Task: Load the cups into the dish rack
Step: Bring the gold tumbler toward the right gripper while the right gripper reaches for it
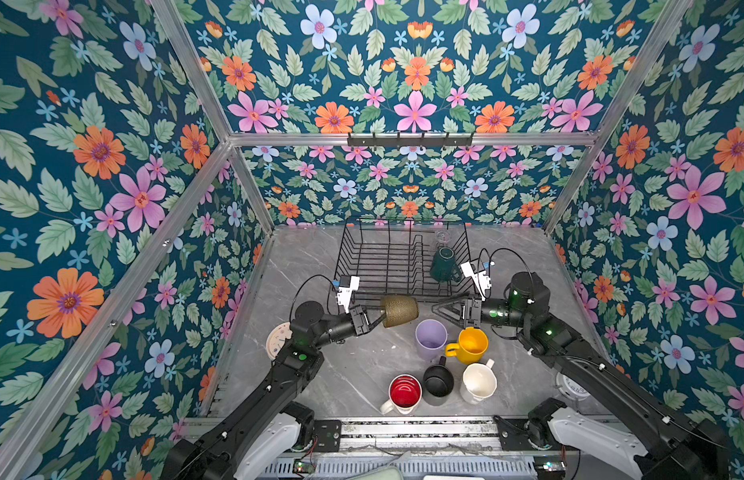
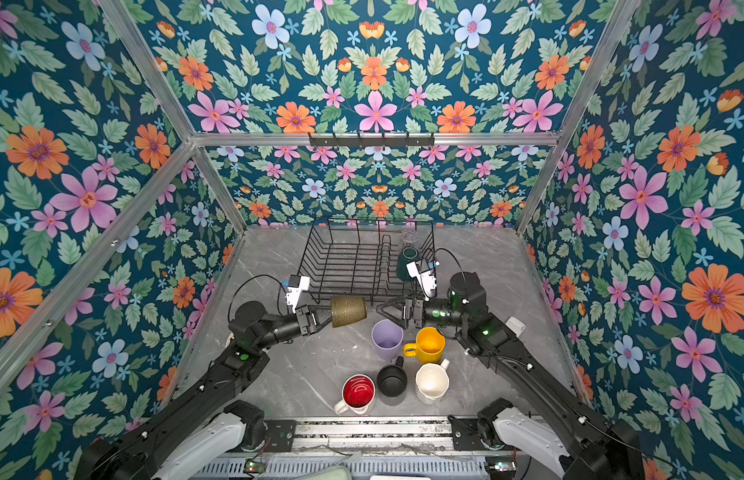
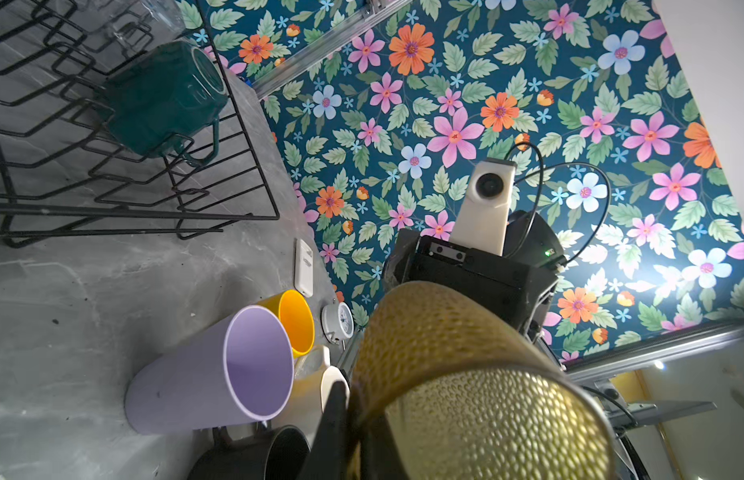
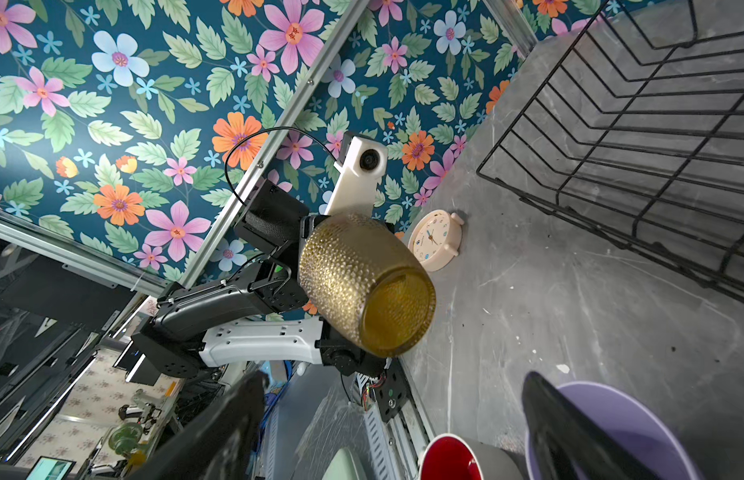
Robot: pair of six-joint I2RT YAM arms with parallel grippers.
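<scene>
Nearest row: white red-lined mug (image 1: 404,392), black mug (image 1: 438,381) and cream mug (image 1: 478,381) stand upright close together on the tabletop (image 1: 345,374).
Next row: lilac tumbler (image 1: 430,338) and yellow mug (image 1: 471,344), upright side by side, just beyond the black and cream mugs.
Sides: a cream clock (image 1: 277,340) lies by the left arm and a white clock (image 1: 571,388) is partly hidden under the right arm.
Left fingers (image 1: 378,318): clenched on one end of the olive tumbler (image 1: 399,310).
Olive tumbler: carried on its side in the air, between the lilac tumbler and the rack's near rim.
Right fingers (image 1: 438,311): spread wide and holding nothing. Their tips point at the olive tumbler, just short of it, above the lilac tumbler and yellow mug.
Dish rack (image 1: 364,266): far middle of the tabletop, its left half bare wire.
In the rack: dark green mug (image 1: 443,264) tilted among the upright loops on the right, with the clear glass (image 1: 443,238) behind it in the far right corner.
</scene>
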